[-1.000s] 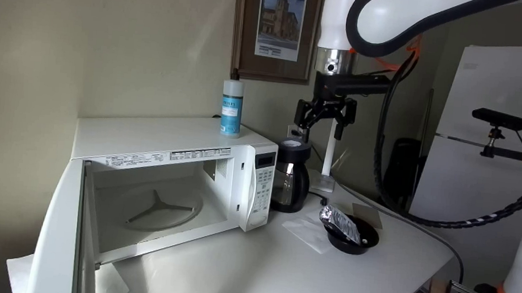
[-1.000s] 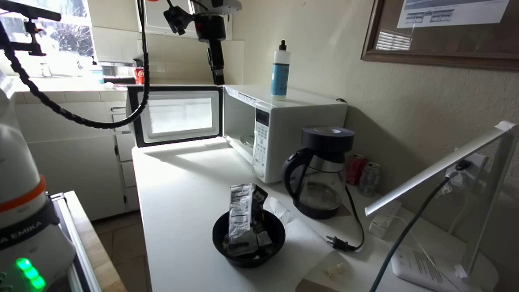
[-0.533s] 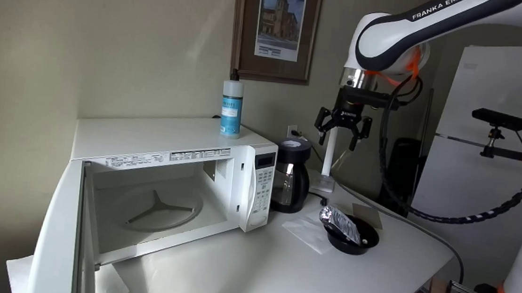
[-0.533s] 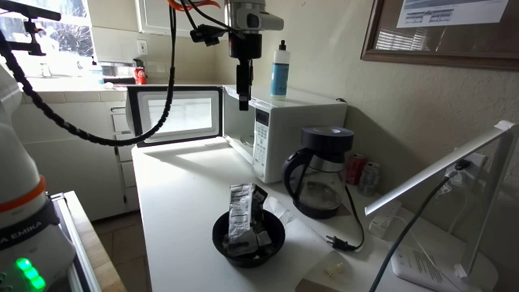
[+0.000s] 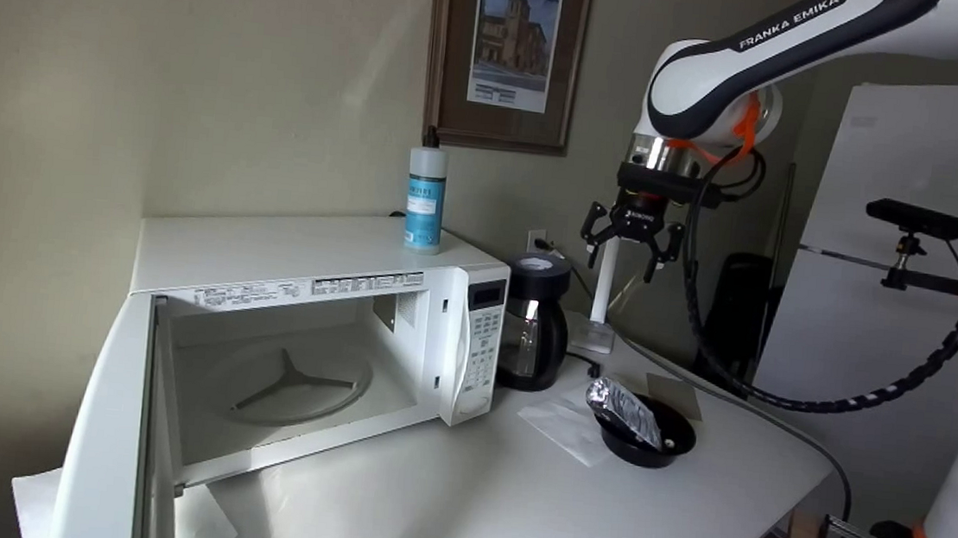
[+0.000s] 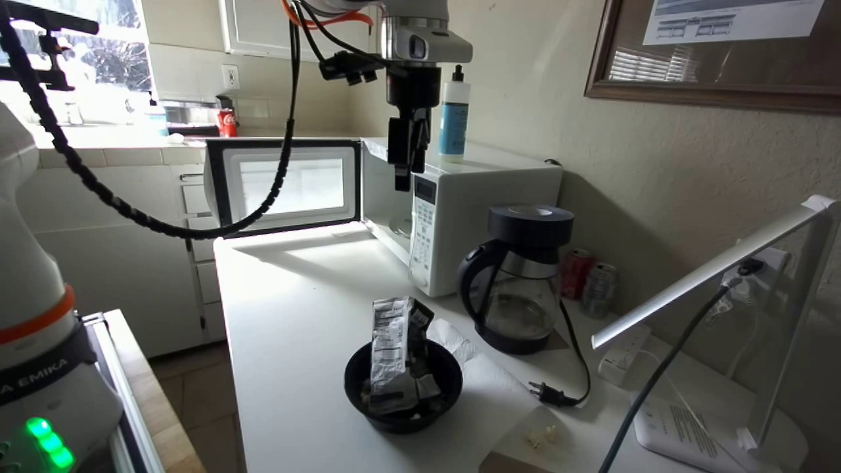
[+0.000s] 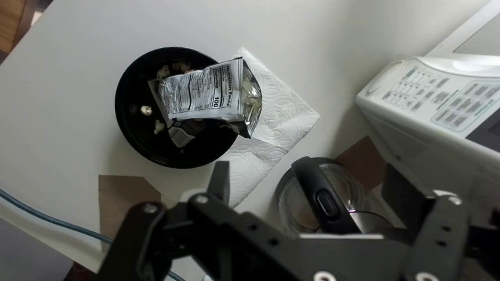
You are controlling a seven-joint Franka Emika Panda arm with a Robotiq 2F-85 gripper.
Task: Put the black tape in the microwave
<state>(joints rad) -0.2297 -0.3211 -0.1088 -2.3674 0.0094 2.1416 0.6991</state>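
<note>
The black tape, a thick dark ring with a paler centre, lies flat on top of the coffee jug in both exterior views (image 5: 540, 285) (image 6: 529, 228). In the wrist view my gripper largely hides it. The white microwave (image 5: 272, 255) stands beside the jug with its door wide open; its other side shows in an exterior view (image 6: 493, 197) and its control panel in the wrist view (image 7: 425, 97). My gripper (image 5: 621, 264) is open and empty, in the air above the table; it also shows side-on in an exterior view (image 6: 403, 179) and in the wrist view (image 7: 310, 183).
The coffee jug (image 6: 519, 315) has a black handle. A black bowl (image 6: 404, 420) holds a snack bag and popcorn, with a paper towel (image 7: 289, 113) beside it. A bottle (image 5: 425, 204) stands on the microwave. A lamp (image 6: 716, 269), cans (image 6: 599, 289) and cords are behind.
My gripper has moved away from the microwave's door side toward the bowl side and lower, mostly in the first half second, then tilted slightly. It stays open. The tape and microwave have not moved.
</note>
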